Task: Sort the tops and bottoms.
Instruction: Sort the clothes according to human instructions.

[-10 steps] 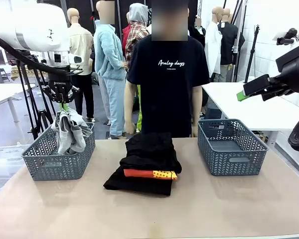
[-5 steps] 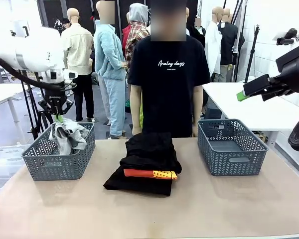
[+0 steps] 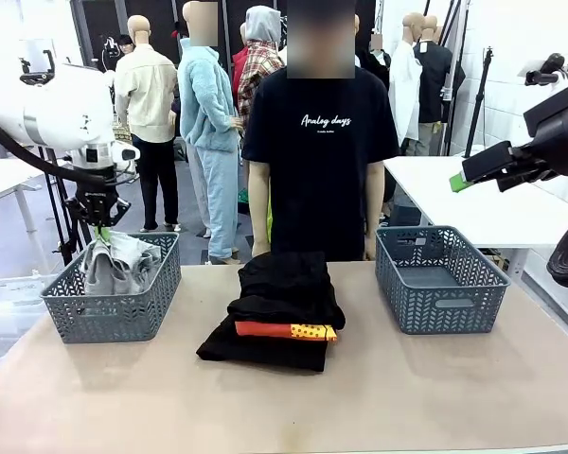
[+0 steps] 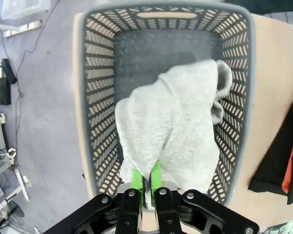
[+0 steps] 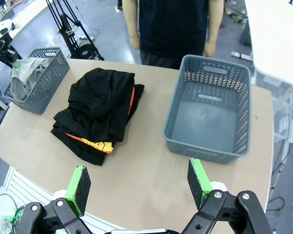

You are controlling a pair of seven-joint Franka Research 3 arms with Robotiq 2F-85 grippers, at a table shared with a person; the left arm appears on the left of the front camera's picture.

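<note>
- Tan table [image 3: 435, 397]: grey top [image 4: 171, 126] slumped in left basket [image 4: 88, 122], edge pinched by near-shut left gripper [image 4: 146, 171].
- Best let go low, then lift straight clear.
- Right gripper [image 5: 139, 187] wide open, empty; orange top [image 3: 284, 330] between bottoms [image 3: 289, 288] mid-table.

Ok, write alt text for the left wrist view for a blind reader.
The left hand, shut on a light grey-white top, holds it above a grey slatted basket, the cloth draping down into it. At right, black cloth with an orange strip lies on the tan table.
</note>
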